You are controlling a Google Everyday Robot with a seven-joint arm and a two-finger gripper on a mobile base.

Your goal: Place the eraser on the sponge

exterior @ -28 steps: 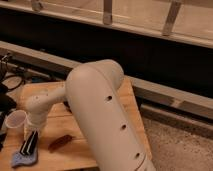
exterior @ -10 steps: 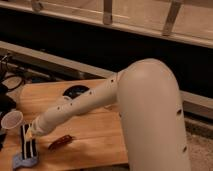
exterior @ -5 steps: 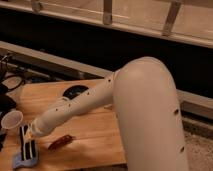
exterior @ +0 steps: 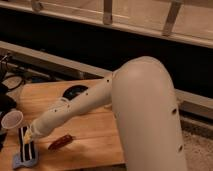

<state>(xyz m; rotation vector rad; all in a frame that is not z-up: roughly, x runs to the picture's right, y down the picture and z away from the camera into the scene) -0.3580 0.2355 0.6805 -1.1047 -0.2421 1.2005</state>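
Note:
My gripper's narrow end, with black and white stripes, is in front of the pale blue sponge [exterior: 24, 160] at the wooden table's front left corner. My gripper [exterior: 33, 133] is at the end of the white arm. Whether it touches the eraser cannot be made out.
A translucent cup [exterior: 11, 120] stands just left of the gripper. A reddish-brown oblong thing [exterior: 60, 142] lies to the right of the gripper. A black round object [exterior: 75, 92] sits at the back of the wooden table [exterior: 90, 135]. The arm's large white body fills the right side.
Since the earliest frame my arm's body has swung right and the forearm has stretched down to the left. Over the last second it has hardly moved.

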